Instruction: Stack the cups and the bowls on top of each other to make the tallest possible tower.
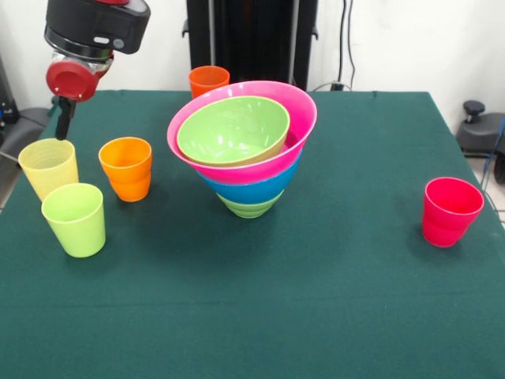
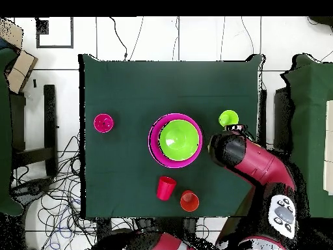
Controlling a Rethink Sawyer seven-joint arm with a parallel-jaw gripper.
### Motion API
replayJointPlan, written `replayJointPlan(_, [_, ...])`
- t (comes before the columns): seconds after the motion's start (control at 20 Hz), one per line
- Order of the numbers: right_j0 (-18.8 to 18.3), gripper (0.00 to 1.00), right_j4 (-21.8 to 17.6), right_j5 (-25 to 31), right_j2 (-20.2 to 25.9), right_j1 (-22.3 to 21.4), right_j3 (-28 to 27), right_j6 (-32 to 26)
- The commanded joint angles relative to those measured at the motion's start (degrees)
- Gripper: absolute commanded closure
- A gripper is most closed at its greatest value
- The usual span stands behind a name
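Observation:
The tower [image 1: 245, 150] stands mid-table: a small light green bowl [image 1: 248, 207] at the bottom, then a blue bowl [image 1: 251, 189], a pink bowl [image 1: 293, 110] and a light green bowl [image 1: 233, 130] nested on top. From above, the tower [image 2: 175, 140] shows green inside pink. My gripper [image 1: 62, 126] hangs at the far left, just above the back rim of a pale yellow cup [image 1: 49, 166]. Beside it stand a lime green cup [image 1: 75, 219] [image 2: 228, 118] and an orange cup [image 1: 126, 168]. Another orange cup [image 1: 208, 80] [image 2: 189, 200] stands behind the tower. A pinkish-red cup [image 1: 450, 212] [image 2: 103, 122] stands alone at the right.
A red cup [image 2: 166, 187] next to the rear orange cup shows only in the overhead view; the pink bowl hides it from the front. My arm [image 2: 250, 163] covers the yellow cup and the nearer orange cup from above. The green table [image 1: 316, 316] ends close to the left-hand cups.

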Motion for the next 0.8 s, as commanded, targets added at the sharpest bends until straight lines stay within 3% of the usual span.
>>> replayJointPlan(0.05, [-0.9, 0.0, -4.68, -3.93, 8.37, 1.18, 2.68, -2.08])
replayJointPlan(0.8, [-1.69, 0.0, -5.93, -5.85, 8.39, 2.21, 2.95, -1.58])
